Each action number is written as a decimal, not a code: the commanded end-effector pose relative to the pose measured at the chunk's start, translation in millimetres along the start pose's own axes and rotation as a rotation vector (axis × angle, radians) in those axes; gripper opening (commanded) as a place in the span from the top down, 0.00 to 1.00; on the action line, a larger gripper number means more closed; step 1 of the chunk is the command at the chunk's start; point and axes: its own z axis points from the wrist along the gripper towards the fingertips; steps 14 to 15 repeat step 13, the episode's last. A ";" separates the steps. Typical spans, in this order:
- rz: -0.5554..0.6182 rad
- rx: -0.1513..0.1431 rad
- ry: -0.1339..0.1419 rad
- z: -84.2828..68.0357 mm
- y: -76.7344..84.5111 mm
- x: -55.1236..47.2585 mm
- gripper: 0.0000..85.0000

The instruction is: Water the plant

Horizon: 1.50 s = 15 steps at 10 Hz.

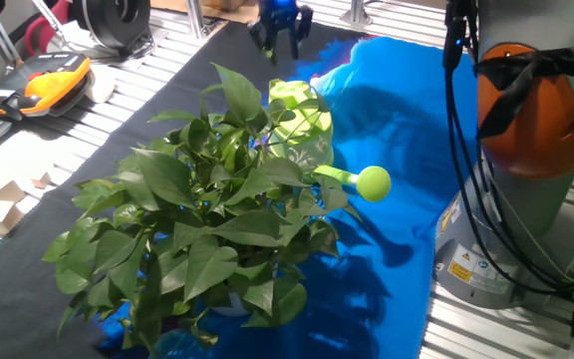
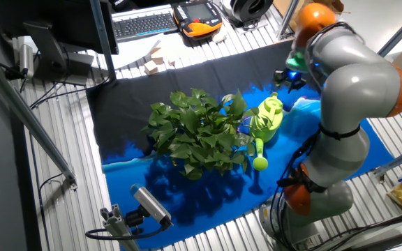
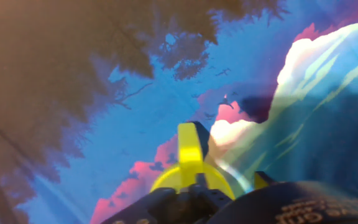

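Your pincer (image 1: 281, 38) hangs in the air above the far end of the worktop (image 1: 167, 95), over the edge of the blue printed cloth (image 1: 407, 150). In one fixed view its dark fingers point down with a gap between them and nothing in that gap, so it stands parted and holds nothing. In the other fixed view you see it only partly (image 2: 289, 77), beside the arm's upper joint, just past the watering can. It is apart from both the can and the plant.

The plant (image 1: 207, 214) sits low in the middle of the worktop, where the black cloth (image 1: 128, 120) meets the blue one. It is large and bushy, with broad, pointed, glossy green leaves that hide its pot. In the other fixed view it shows as a wide clump (image 2: 197, 132) left of the can.

The lime-green watering can (image 1: 302, 125) stands upright just behind the plant, its body partly covered by leaves. Its spout with the round head (image 1: 372, 182) reaches out past the leaves over the blue cloth.

In the hand view you look down on the blue and pink cloth (image 3: 166, 112), with a yellow part (image 3: 190, 158) close to the lens at the bottom edge; what it is cannot be told.
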 end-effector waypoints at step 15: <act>-0.133 -0.021 -0.010 -52.1 -25.4 47.4 1.00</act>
